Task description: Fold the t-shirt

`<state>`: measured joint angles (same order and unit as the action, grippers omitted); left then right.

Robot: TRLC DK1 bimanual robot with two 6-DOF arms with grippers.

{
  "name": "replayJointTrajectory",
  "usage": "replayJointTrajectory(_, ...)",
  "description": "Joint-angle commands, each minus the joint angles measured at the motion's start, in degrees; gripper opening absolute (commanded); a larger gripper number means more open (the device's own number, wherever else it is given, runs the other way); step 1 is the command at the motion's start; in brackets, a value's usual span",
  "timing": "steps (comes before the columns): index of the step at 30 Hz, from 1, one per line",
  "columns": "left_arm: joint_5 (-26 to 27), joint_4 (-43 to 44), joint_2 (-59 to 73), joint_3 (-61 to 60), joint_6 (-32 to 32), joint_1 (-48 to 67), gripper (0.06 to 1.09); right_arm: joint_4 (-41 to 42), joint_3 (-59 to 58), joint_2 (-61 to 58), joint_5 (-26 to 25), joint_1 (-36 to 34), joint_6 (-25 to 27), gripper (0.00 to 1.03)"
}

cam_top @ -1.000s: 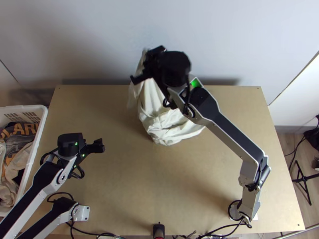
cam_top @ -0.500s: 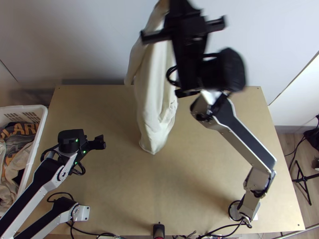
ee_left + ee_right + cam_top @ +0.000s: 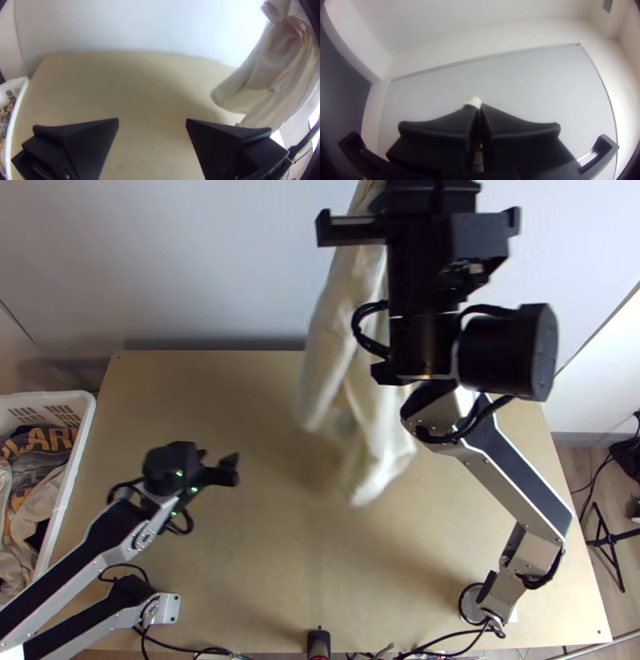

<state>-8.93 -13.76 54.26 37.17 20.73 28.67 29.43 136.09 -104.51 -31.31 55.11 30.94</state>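
Note:
My right gripper is raised high at the top view's upper edge, its fingertips out of sight. The cream t-shirt hangs from it in long loose folds, its lower end over the middle of the table. In the right wrist view the right gripper is shut on the t-shirt, with a small bit of pale cloth at the tips. Over the table's left part, my left gripper is empty. In the left wrist view the left gripper stands open, and the hanging t-shirt is off to one side.
A white basket of clothes stands against the table's left side. Bare tabletop stretches between the arms, and a pale wall rises behind the far edge. A black tripod is on the floor at right.
My right gripper has risen and shifted right, lifting the t-shirt from its heap on the table into a swaying hang. My left gripper has moved a little right.

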Motion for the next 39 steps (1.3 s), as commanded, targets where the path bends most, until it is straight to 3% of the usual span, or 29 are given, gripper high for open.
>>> replayJointTrajectory(1, -0.04, 7.61, 5.07, 0.36, 0.8, 13.96, 1.04, 0.01, -0.39, 1.24, -0.51, 0.52, 0.09, 0.03)
replayJointTrajectory(15, -0.65, 23.51, 22.38, 6.34, -5.26, 30.75, 1.04, -0.34, -0.48, 1.59, -0.68, 0.79, -0.09, 0.03)
replayJointTrajectory(19, -2.85, 28.7, 30.2, 10.56, -4.82, 32.59, 1.04, -0.43, -0.48, 2.29, -0.86, 0.79, 0.09, 0.03)
replayJointTrajectory(26, -3.82, 29.84, 40.93, 18.29, -3.07, 36.29, 1.04, -0.43, -0.3, 3.0, -0.86, 0.79, 0.61, 0.03)
replayJointTrajectory(31, -12.25, 30.81, 49.45, 23.21, -3.68, 37.52, 1.04, -0.51, -0.13, 3.43, -0.95, 0.87, 0.61, 0.03)
replayJointTrajectory(36, -22.8, 31.34, 57.45, 26.47, -9.66, 37.25, 1.03, -1.13, 0.05, 4.05, -1.39, 1.75, 0.7, 0.03)
replayJointTrajectory(39, -24.47, 28.96, 59.91, 29.45, -10.36, 37.08, 0.9, -1.13, 0.49, 4.05, -1.56, 2.19, 0.61, 0.03)
